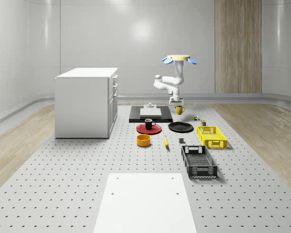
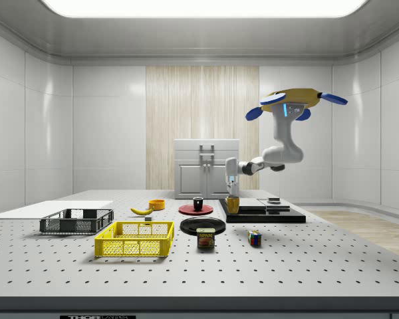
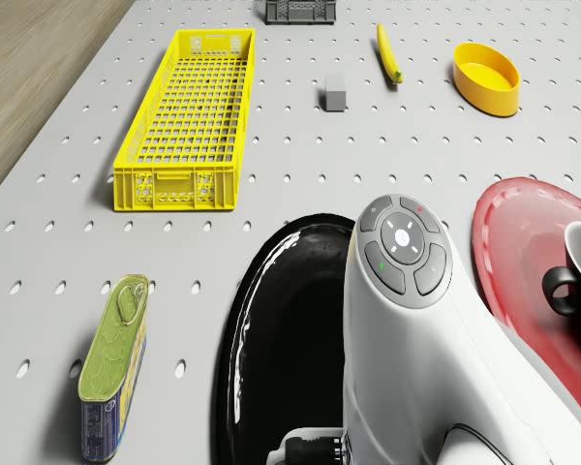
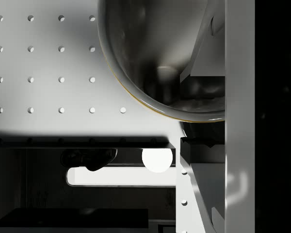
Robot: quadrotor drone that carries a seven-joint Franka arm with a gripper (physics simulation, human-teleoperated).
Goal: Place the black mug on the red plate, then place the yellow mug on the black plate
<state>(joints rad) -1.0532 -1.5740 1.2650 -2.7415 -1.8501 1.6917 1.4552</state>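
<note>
Mugs first: the black mug (image 1: 149,124) already stood on the red plate (image 1: 141,129), left of centre in the whole-scene view, while the yellow mug (image 1: 179,110) was held in the gripper above the tabletop (image 1: 63,184) just behind the black plate (image 1: 181,127), beside the dark slab (image 1: 136,118). From my remote seat I saw the drone (image 1: 179,59) hovering in the upper middle of that frame, over the back of the tabletop and above the yellow mug, with its white arm (image 1: 170,82) folded down. The gripper (image 2: 232,196) hung straight over the yellow mug in the side view, low at its rim. In the wrist view the mug's round mouth filled the upper part of the frame, with one of the fingers (image 4: 203,194) showing along the right side; I could not tell how far apart the fingers stood. In the drone view I noted the yellow crate (image 3: 186,121) at upper left, a tin can (image 3: 113,363) at lower left, the banana (image 3: 388,52) and yellow bowl (image 3: 486,77) along the top.
</note>
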